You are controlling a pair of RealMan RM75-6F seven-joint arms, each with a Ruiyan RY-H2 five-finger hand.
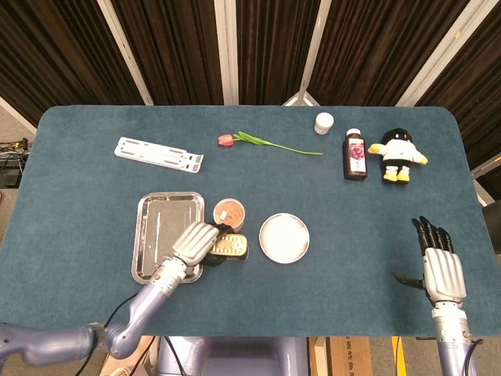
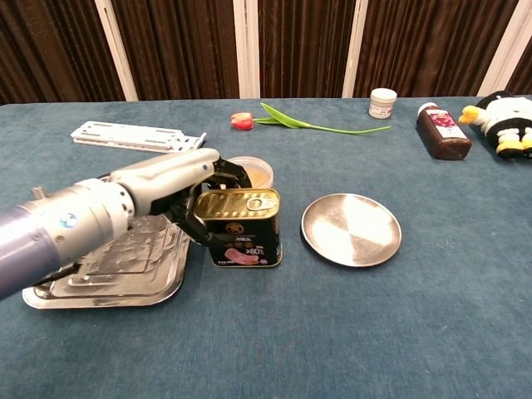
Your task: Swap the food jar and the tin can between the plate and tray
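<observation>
My left hand [image 1: 196, 243] [image 2: 179, 187] grips the tin can [image 1: 232, 247] [image 2: 240, 227], a dark rectangular tin with a gold lid. The tin stands upright at table level, just right of the steel tray [image 1: 160, 227] [image 2: 125, 270] and in front of the food jar [image 1: 229, 213] [image 2: 253, 170]. I cannot tell whether the tin touches the cloth. The jar is mostly hidden behind the tin in the chest view. To the right of the tin lies the round steel plate [image 1: 284, 238] [image 2: 352, 229], with nothing on it. My right hand [image 1: 441, 266] hovers open at the table's front right, holding nothing.
A white strip [image 1: 159, 153] [image 2: 137, 136] lies at the back left, a tulip [image 1: 258, 142] [image 2: 291, 121] at the back centre. At the back right are a small white jar [image 1: 324, 123] [image 2: 382, 103], a dark bottle [image 1: 355, 154] [image 2: 443, 131] and a plush toy [image 1: 399, 155] [image 2: 507, 114].
</observation>
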